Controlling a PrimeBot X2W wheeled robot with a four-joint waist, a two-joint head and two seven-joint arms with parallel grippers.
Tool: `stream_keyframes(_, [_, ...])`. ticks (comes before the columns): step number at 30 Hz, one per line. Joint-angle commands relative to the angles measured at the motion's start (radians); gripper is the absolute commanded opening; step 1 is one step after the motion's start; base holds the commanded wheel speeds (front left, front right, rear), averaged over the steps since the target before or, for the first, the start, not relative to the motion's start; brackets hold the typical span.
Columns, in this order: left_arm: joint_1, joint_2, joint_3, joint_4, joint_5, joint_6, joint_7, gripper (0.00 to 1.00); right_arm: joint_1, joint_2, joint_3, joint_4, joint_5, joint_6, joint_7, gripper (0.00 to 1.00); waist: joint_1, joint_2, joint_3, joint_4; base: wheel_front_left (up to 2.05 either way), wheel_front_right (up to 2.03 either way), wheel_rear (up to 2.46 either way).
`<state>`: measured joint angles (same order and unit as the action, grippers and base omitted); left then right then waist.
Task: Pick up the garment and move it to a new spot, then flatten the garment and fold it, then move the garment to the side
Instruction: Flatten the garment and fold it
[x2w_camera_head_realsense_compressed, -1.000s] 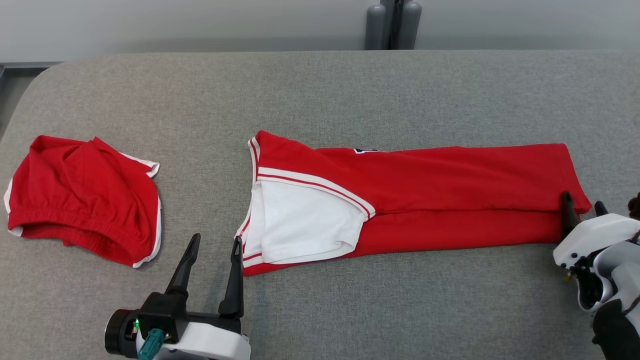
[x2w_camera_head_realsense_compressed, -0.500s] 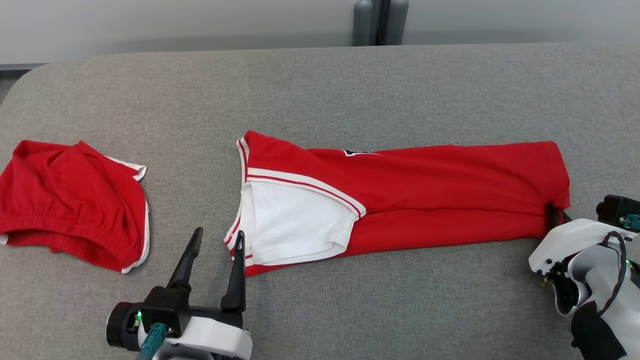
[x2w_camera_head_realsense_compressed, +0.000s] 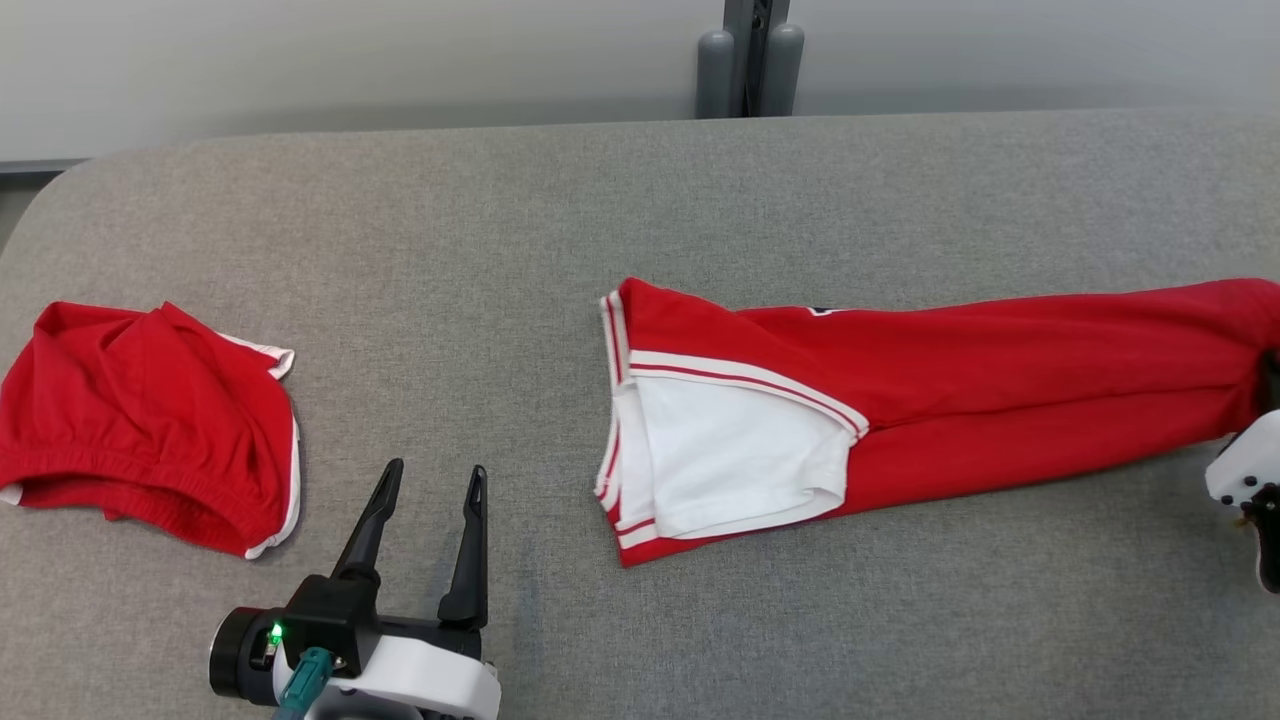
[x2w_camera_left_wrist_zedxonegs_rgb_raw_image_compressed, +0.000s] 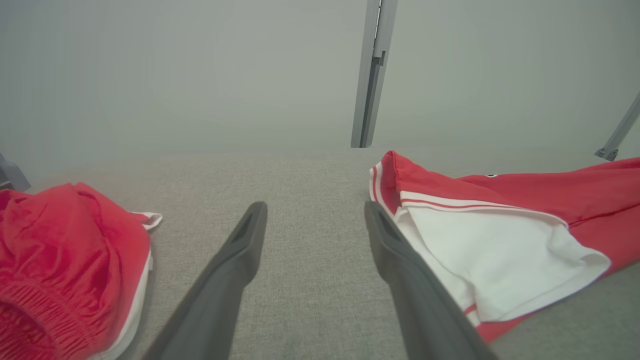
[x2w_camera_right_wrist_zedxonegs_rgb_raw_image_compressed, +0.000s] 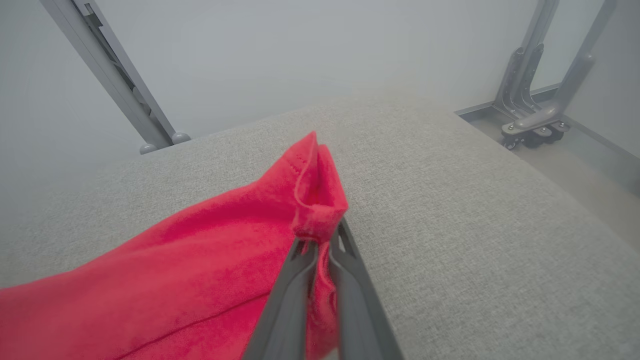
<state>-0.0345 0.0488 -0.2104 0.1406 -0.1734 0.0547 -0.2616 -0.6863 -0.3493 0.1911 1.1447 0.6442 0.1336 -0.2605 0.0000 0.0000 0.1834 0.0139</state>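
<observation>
One grey fabric desk (x2w_camera_head_realsense_compressed: 640, 200) recorded beneath both grippers. Found long red garment (x2w_camera_head_realsense_compressed: 1000, 380) laid flat across it, folded lengthwise. White lining exposed at the end to the right of the left gripper (x2w_camera_head_realsense_compressed: 435, 470), near its fingers but apart from them. Opposite end bunched at the right gripper (x2w_camera_right_wrist_zedxonegs_rgb_raw_image_compressed: 322, 245). Found red shorts (x2w_camera_head_realsense_compressed: 140, 410) crumpled to the left of the left gripper, untouched. Noted left gripper spread wide, holding nothing, over bare desk. Noted right gripper pinched together on the garment's hem.

Grey table (x2w_camera_head_realsense_compressed: 640, 200) with jersey (x2w_camera_head_realsense_compressed: 1000, 400) and shorts (x2w_camera_head_realsense_compressed: 140, 400)
</observation>
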Motion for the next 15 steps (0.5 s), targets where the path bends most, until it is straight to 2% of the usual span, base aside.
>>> stream_keyframes(1, [0.000, 0.003, 0.005, 0.006, 0.006, -0.005, -0.004, 1.00, 0.002, -0.019, -0.007, -0.021, -0.022, -0.004, -0.006, 0.00, 0.0000, 0.0000, -0.013, -0.002, 0.00, 0.00, 0.00])
stream_keyframes(5, [0.002, 0.004, 0.004, 0.005, -0.002, -0.004, -0.004, 1.00, 0.013, -0.026, -0.009, -0.057, -0.041, -0.003, -0.006, 0.00, 0.0000, 0.0000, -0.024, 0.000, 0.00, 0.00, 0.00])
stream_keyframes(10, [0.008, 0.004, -0.005, 0.010, -0.014, 0.004, -0.004, 1.00, 0.042, 0.013, 0.005, -0.161, -0.038, -0.003, -0.006, 0.00, 0.0000, 0.0000, -0.045, 0.012, 0.00, 0.00, 0.00])
stream_keyframes(15, [0.017, 0.004, -0.011, 0.012, -0.031, 0.011, -0.004, 1.00, 0.085, 0.055, 0.063, -0.285, -0.016, -0.003, -0.006, 0.00, 0.0000, 0.0000, -0.065, 0.036, 0.00, 0.00, 0.00])
